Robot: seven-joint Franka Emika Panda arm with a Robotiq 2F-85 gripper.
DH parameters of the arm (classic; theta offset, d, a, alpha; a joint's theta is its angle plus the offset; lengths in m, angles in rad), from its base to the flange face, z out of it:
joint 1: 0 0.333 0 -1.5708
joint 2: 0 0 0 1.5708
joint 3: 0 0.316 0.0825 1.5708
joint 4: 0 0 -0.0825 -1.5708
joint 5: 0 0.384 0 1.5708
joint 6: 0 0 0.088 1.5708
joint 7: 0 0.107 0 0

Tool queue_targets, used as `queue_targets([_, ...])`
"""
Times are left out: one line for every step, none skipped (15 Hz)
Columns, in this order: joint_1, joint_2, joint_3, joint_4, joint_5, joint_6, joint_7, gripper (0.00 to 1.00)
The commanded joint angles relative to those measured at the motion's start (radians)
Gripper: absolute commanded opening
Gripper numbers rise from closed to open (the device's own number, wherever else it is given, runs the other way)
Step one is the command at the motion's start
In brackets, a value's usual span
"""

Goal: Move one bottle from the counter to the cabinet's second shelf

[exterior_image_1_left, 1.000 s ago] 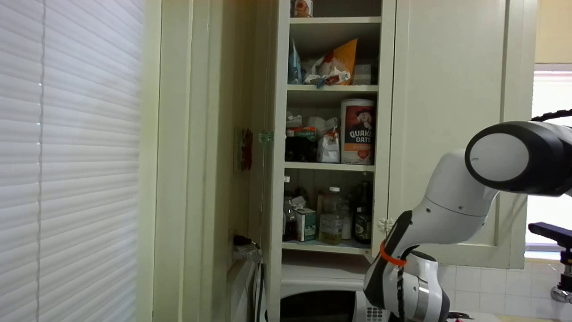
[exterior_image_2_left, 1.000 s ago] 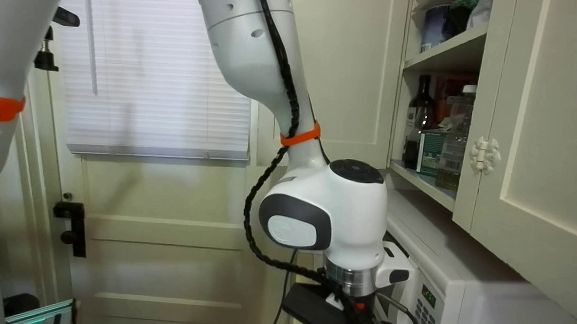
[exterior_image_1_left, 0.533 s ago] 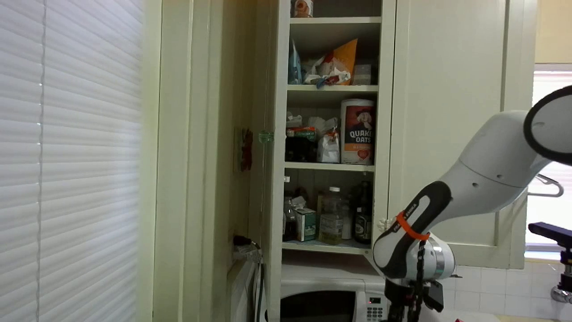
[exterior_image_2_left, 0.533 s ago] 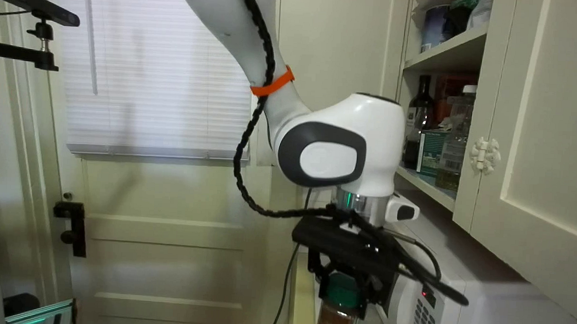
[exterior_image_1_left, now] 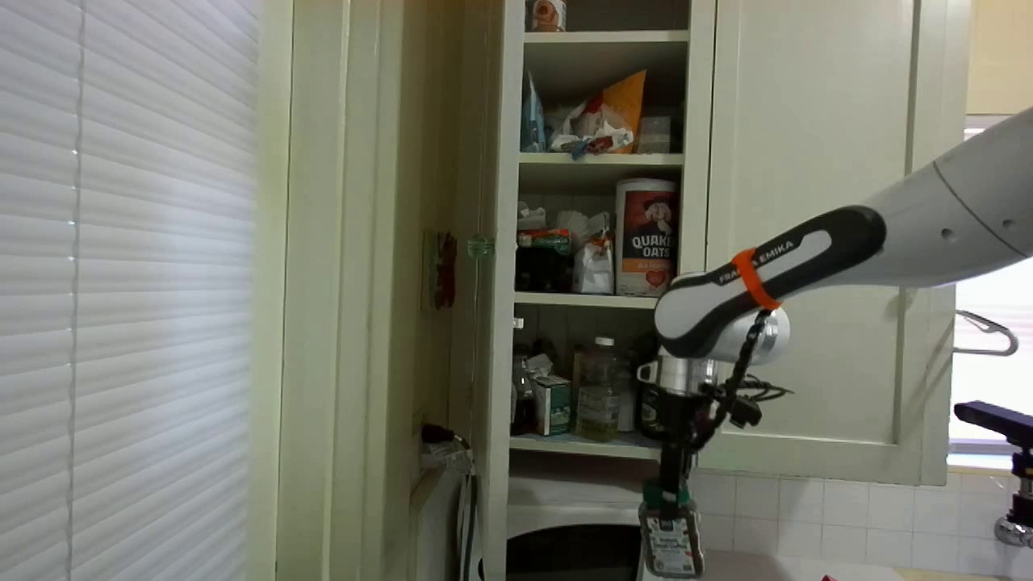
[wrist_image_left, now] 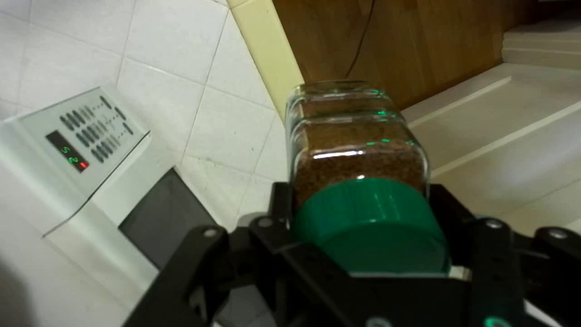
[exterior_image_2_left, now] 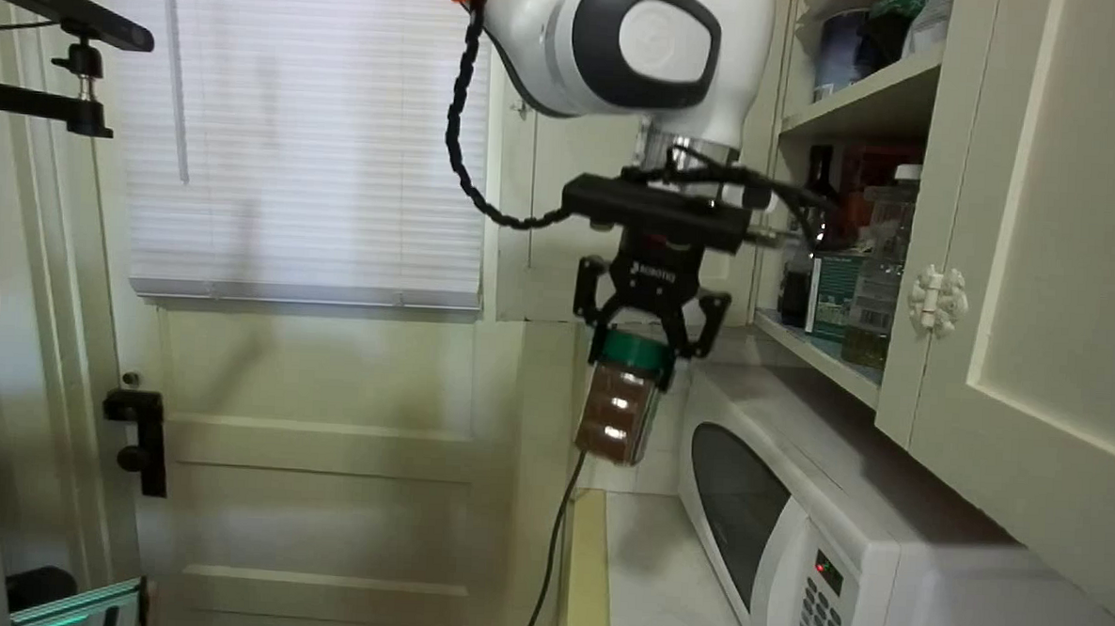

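The bottle is a clear squarish jar of brown granules with a green lid. It shows in both exterior views and in the wrist view. My gripper is shut on it around the lid and upper glass, one finger on each side. The jar hangs slightly tilted, base down, above the pale tiled counter, in front of the microwave and below the level of the cabinet's lowest shelf. The cream cabinet stands open, showing several stocked shelves.
The white microwave stands under the cabinet. The lowest visible shelf holds a clear bottle, a green box and dark bottles. An oats canister stands one shelf higher. A cabinet door juts beside the shelves.
The arm has risen steadily, lifting the gripper and the jar. The jar came into view from below and is now fully visible, high above the counter.
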Motion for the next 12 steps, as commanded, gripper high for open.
queue_targets([-0.018, -0.037, 0.044, 0.158, -0.004, -0.128, 0.105, 0.50])
queue_targets([-0.018, -0.039, 0.048, 0.199, 0.001, -0.150, 0.123, 0.50])
queue_targets([-0.018, -0.045, 0.053, 0.240, 0.001, -0.163, 0.155, 0.50])
queue_targets([-0.020, -0.046, 0.058, 0.279, -0.005, -0.169, 0.187, 0.50])
queue_targets([-0.023, -0.045, 0.058, 0.315, -0.010, -0.176, 0.217, 0.50])
queue_targets([-0.027, -0.042, 0.059, 0.342, -0.014, -0.182, 0.235, 0.50])
queue_targets([-0.032, -0.042, 0.054, 0.342, -0.022, -0.182, 0.230, 0.50])
queue_targets([-0.022, -0.044, 0.057, 0.306, 0.001, -0.141, 0.200, 0.50])
queue_targets([-0.024, -0.044, 0.056, 0.317, 0.001, -0.143, 0.201, 0.75])
queue_targets([-0.025, -0.042, 0.056, 0.316, 0.001, -0.143, 0.200, 0.75])
queue_targets([-0.025, -0.039, 0.057, 0.313, 0.001, -0.143, 0.200, 0.75])
queue_targets([-0.025, -0.034, 0.059, 0.312, 0.001, -0.143, 0.200, 0.75])
